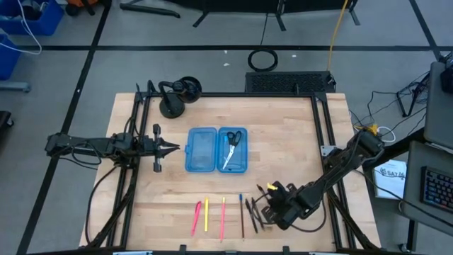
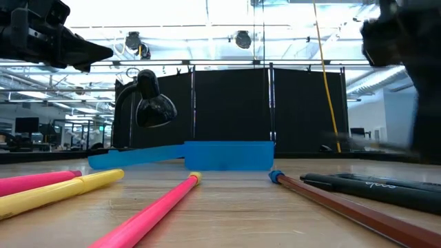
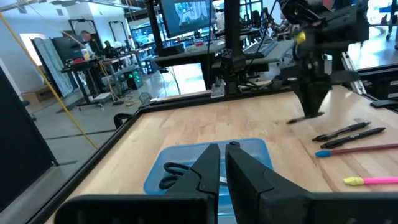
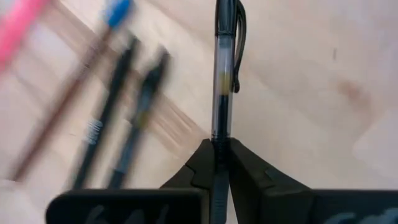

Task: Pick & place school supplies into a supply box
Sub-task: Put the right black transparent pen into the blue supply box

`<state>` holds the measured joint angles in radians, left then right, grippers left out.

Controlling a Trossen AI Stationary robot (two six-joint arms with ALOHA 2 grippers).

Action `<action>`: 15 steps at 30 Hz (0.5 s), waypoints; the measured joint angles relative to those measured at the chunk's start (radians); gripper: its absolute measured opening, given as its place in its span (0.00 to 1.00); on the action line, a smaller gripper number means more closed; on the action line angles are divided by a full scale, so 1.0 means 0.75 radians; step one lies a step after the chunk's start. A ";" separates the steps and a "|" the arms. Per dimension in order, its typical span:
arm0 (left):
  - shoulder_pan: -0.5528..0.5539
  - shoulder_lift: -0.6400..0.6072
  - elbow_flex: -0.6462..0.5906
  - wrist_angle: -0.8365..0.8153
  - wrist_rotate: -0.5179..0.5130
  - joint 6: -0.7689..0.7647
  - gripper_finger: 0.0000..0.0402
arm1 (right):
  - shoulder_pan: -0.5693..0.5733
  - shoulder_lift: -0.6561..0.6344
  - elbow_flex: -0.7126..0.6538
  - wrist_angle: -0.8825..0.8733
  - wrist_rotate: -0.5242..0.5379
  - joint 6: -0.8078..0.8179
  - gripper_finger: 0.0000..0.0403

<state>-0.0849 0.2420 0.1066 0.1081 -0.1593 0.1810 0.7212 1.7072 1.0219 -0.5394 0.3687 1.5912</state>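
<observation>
Low over the tabletop (image 1: 283, 127), right gripper (image 4: 222, 149) pinches a black pen (image 4: 224, 68) beside the other pens. Left gripper (image 3: 222, 163) closed, empty, hovering beside the supply box (image 1: 216, 149); scissors (image 1: 232, 145) inside.

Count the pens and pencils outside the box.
7, rowed along the front edge: pink pen, yellow pen, second pink pen, blue-tipped pencil, two black pens, clear pen in the right gripper. More may hide beneath it.

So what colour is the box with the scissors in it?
Blue, see-through plastic. The supply box with the scissors shows best in the high view.
</observation>
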 joint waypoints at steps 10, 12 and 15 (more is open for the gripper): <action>0.000 0.000 0.000 0.030 0.000 -0.001 0.08 | -0.071 -0.155 0.002 0.148 0.195 -0.038 0.05; 0.000 0.000 0.001 0.048 0.000 -0.001 0.08 | -0.150 -0.201 0.004 0.215 0.204 -0.116 0.05; 0.000 0.000 0.001 0.069 0.001 -0.002 0.08 | -0.302 -0.240 0.005 0.345 0.130 -0.309 0.05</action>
<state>-0.0849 0.2420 0.1074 0.1600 -0.1589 0.1792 0.4946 1.5269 1.0260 -0.2806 0.4660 1.3594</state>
